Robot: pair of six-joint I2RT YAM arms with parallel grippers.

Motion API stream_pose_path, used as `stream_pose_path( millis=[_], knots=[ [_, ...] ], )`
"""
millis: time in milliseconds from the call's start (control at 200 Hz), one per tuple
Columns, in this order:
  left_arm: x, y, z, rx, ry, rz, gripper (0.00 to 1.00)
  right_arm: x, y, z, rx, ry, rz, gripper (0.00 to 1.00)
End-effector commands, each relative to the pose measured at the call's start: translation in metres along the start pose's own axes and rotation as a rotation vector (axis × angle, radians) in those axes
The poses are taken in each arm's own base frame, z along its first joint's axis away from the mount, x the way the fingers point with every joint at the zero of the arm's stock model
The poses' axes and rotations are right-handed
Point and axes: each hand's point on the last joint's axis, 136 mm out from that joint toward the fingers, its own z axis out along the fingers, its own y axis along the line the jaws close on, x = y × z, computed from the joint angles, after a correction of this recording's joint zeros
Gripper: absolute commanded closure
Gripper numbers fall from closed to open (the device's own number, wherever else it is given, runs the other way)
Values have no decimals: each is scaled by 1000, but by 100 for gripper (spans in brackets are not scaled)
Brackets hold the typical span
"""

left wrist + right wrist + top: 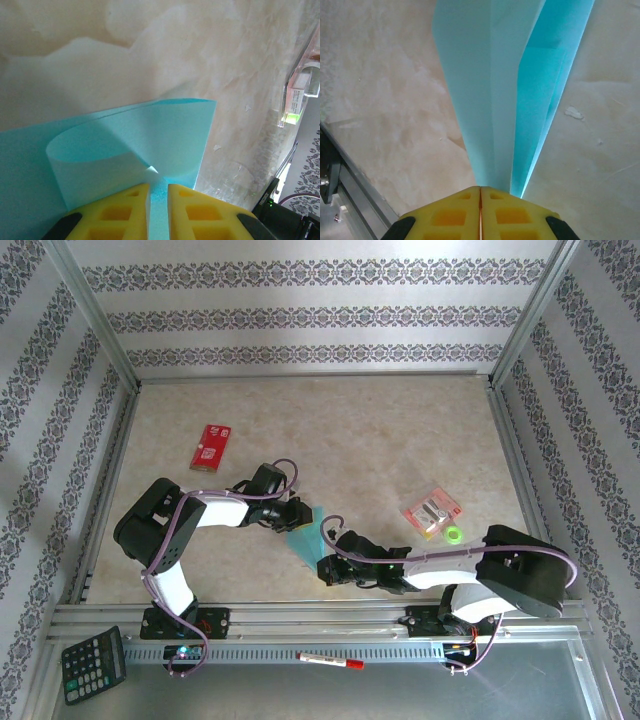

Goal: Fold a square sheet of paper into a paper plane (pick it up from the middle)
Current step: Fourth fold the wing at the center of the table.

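Note:
The square sheet of paper point(303, 537) is light teal and creased into a narrow tapering shape, close to a paper plane, lying on the table between both arms. My left gripper point(296, 516) sits at its wide far end. In the left wrist view a flap of the paper point(150, 135) curls up and over, and its edge runs into the narrow gap of the left gripper point(158, 192), shut on it. My right gripper point(326, 566) is at the narrow near end. In the right wrist view its jaws point(480, 191) are pressed together, and the paper point(490, 100) runs under their tips.
A red packet point(210, 446) lies at the far left. A pink-and-yellow packet point(432, 512) and a green ring point(453, 534) lie to the right. On the front ledge sit a calculator point(93, 665) and a marker point(330, 660). Metal rails edge the table.

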Motion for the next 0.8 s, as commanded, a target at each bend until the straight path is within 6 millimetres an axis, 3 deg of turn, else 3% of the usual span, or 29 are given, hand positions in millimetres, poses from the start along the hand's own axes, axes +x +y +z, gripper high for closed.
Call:
stream_pose_path(
  millis=[0,170,205,405,794],
  knots=[
    [13,51,-1,-179,22,-73,83,8,-7,2,11,17,0,92],
    [13,52,-1,-182,21,-74,83,11,-7,4,14,27,6,92],
    [13,52,-1,-182,23,-75,82,21,-19,3,41,46,11,93],
    [13,53,-1,-187,20,-73,83,34,-29,3,67,71,21,94],
    [13,56,-1,-200,21,-79,82,48,-35,-4,93,84,20,95]
  ],
)
